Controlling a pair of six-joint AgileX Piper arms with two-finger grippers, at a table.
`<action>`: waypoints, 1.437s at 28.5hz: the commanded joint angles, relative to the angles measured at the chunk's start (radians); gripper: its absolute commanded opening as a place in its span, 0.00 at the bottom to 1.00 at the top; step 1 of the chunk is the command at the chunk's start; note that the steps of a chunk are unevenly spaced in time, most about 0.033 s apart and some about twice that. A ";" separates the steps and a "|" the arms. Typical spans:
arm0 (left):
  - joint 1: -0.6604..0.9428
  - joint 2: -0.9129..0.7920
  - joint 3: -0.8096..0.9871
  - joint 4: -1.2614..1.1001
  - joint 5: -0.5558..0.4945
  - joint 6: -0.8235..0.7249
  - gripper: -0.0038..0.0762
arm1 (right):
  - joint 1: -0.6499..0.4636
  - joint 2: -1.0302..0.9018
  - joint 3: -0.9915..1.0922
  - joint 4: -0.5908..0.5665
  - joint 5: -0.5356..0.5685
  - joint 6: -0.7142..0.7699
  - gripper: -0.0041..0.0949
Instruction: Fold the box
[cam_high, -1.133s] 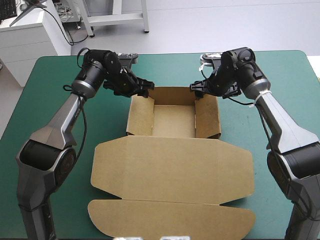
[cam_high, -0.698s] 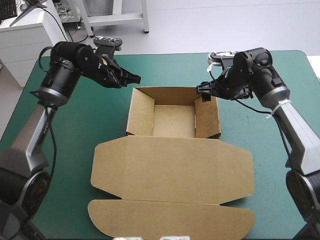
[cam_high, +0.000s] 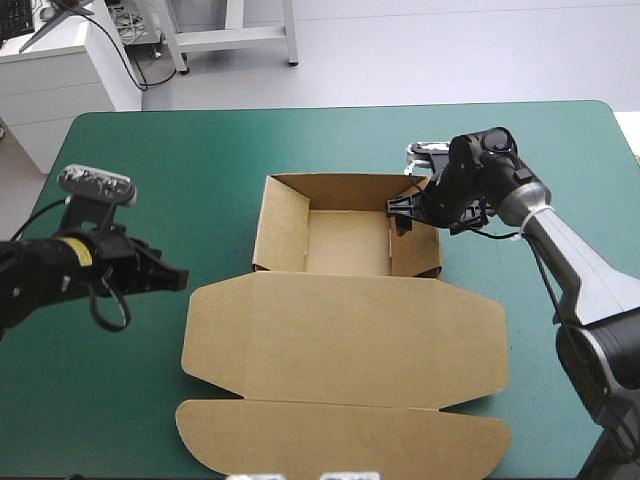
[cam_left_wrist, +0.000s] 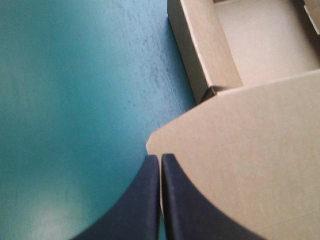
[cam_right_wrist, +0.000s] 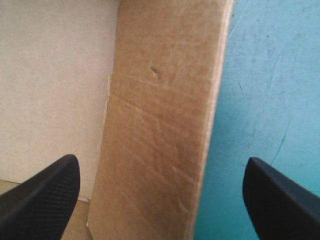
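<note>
The box (cam_high: 345, 245) is seen as an open tray on the teal-green cover (cam_high: 200, 160): its walls are raised, while the lid (cam_high: 340, 335) is left lying flat. The right gripper (cam_high: 403, 210) is spread wide with nothing gripped, the tray's right wall (cam_right_wrist: 160, 100) standing between its fingers. The left gripper (cam_left_wrist: 160, 158) is pressed together and empty, the lid's corner just ahead of it. The walls are judged done; the lid is not yet closed.

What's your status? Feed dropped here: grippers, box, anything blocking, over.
Left gripper shut, empty, at corner of lid. Right gripper open over right wall. Box an open tray, lid flat. No obstruction seen.
</note>
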 joint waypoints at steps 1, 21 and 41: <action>-0.003 -0.112 0.084 0.000 0.023 -0.015 0.04 | -0.008 -0.014 -0.021 0.004 -0.028 0.000 0.86; -0.003 -0.465 0.409 0.000 -0.098 -0.011 0.04 | -0.008 0.031 -0.021 0.003 0.009 -0.010 0.04; -0.003 -0.466 0.456 -0.011 -0.025 -0.005 0.04 | -0.510 -0.059 -0.180 -0.082 0.028 -0.160 0.02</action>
